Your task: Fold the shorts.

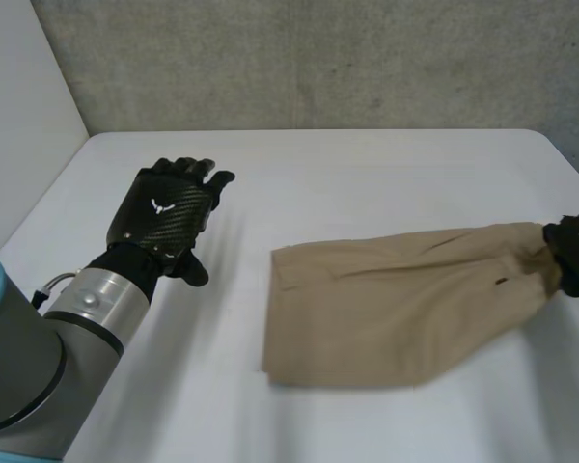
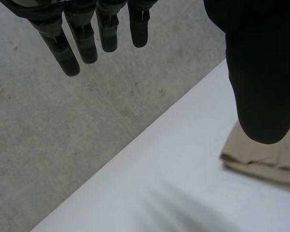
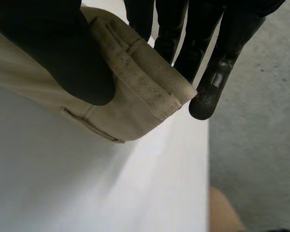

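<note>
The tan shorts (image 1: 405,299) lie with their right end lifted across the right half of the white table (image 1: 367,174), leg hems toward the middle and waistband at the right edge. My right hand (image 1: 577,253) is shut on the waistband end, bunching the cloth there. In the right wrist view the thumb (image 3: 63,53) presses the waistband (image 3: 145,72) against the fingers (image 3: 217,72). My left hand (image 1: 169,214) hovers open over the left part of the table, apart from the shorts. Its straight fingers (image 2: 82,38) and thumb (image 2: 261,72) hold nothing, and the shorts lie clear to the right of the hand.
A grey concrete wall (image 1: 318,58) runs behind the table's far edge. A white panel (image 1: 19,116) stands at the left. The table's right edge (image 3: 208,169) lies close to my right hand, with grey floor (image 3: 256,145) beyond it.
</note>
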### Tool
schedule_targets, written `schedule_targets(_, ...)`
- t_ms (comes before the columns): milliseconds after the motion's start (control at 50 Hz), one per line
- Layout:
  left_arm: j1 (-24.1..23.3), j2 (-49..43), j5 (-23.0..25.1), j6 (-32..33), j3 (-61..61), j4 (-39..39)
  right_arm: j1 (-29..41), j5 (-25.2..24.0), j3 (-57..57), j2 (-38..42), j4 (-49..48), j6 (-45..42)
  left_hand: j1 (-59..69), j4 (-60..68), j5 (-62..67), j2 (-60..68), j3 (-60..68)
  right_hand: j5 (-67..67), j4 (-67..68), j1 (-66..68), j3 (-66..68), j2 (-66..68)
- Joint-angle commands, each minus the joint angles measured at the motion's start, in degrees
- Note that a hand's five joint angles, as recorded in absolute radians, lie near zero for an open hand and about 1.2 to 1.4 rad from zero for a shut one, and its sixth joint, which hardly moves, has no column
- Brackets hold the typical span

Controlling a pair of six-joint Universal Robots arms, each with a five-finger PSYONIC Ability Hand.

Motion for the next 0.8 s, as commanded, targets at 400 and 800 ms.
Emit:
schedule_targets(400,0.46,2.29,0.03,0.05,-4.13,-1.98,42.64,-19.33,-8.73,7.87,3.77,-10.11,-1.22,-1.66,-2.32,-1.70,-2.14,-19.41,-23.25,-9.46,-22.24,-22.16)
schedule_targets(800,-8.59,-8.60,-0.15,-8.47,12.29,-2.15,23.30,-11.79,-8.46,-5.32,6.40,25.74,1.47,1.02,0.37,0.99,0.55,-54.39,-58.24,-44.44,-57.22,-57.14)
